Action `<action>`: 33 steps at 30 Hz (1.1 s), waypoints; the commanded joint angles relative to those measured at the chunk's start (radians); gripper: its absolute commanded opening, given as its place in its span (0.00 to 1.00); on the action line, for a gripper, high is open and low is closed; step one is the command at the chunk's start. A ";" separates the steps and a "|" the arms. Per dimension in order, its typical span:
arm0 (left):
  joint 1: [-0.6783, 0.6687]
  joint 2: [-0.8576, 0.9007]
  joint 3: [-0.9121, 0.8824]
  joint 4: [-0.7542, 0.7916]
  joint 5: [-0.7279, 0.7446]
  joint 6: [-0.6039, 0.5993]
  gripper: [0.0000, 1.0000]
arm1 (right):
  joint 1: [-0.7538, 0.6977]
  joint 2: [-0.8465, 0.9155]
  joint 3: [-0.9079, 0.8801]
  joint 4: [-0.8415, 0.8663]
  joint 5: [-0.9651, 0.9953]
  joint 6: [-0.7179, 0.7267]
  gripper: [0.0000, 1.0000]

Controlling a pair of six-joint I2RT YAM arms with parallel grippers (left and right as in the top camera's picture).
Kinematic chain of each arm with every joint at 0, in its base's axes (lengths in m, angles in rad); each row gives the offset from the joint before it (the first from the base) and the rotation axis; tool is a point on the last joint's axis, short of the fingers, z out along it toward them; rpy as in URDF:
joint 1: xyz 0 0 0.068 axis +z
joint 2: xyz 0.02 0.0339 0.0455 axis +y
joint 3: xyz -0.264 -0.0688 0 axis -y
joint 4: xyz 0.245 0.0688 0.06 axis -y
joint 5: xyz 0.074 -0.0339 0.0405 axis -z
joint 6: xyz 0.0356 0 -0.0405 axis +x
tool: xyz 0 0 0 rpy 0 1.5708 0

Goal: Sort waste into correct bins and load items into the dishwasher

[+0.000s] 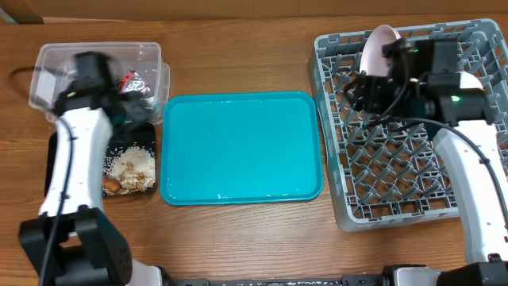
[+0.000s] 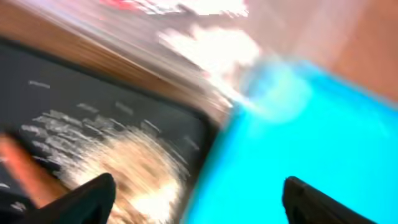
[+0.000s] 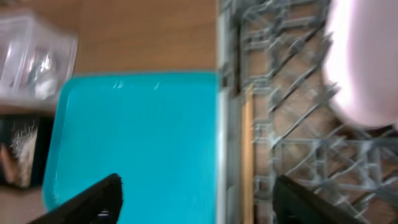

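Observation:
The clear tub [image 1: 55, 67] at the back left holds the red-and-silver wrapper [image 1: 131, 82]. The black tray [image 1: 147, 131] in front of it holds beige food scraps [image 1: 132, 168], blurred in the left wrist view [image 2: 130, 162], and an orange-brown piece [image 1: 111, 184]. My left gripper [image 1: 127, 107] is open and empty above the black tray's back-right corner. The pink-white plate [image 1: 379, 49] stands upright in the grey dish rack [image 1: 397, 191]. My right gripper [image 1: 369, 87] is open and empty beside the plate [image 3: 360, 68], over the rack's left wall [image 3: 198, 186]. A wooden chopstick [image 3: 247, 155] lies inside that wall. Bowl and cup are hidden.
The teal serving tray [image 1: 242, 147] lies bare between the bins and the rack, and it shows in both wrist views [image 2: 311, 137] [image 3: 137, 137]. The right arm covers the rack's back right part. Both wrist views are motion-blurred.

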 commanded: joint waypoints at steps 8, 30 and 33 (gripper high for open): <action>-0.222 -0.019 0.015 -0.458 0.093 0.094 1.00 | -0.013 0.022 0.005 -0.262 0.113 0.003 1.00; -0.233 -0.969 -0.565 0.022 0.085 -0.020 1.00 | -0.068 -0.746 -0.542 0.010 0.196 0.027 1.00; -0.233 -1.028 -0.573 0.049 0.086 -0.019 1.00 | -0.068 -0.785 -0.546 -0.020 0.196 0.027 1.00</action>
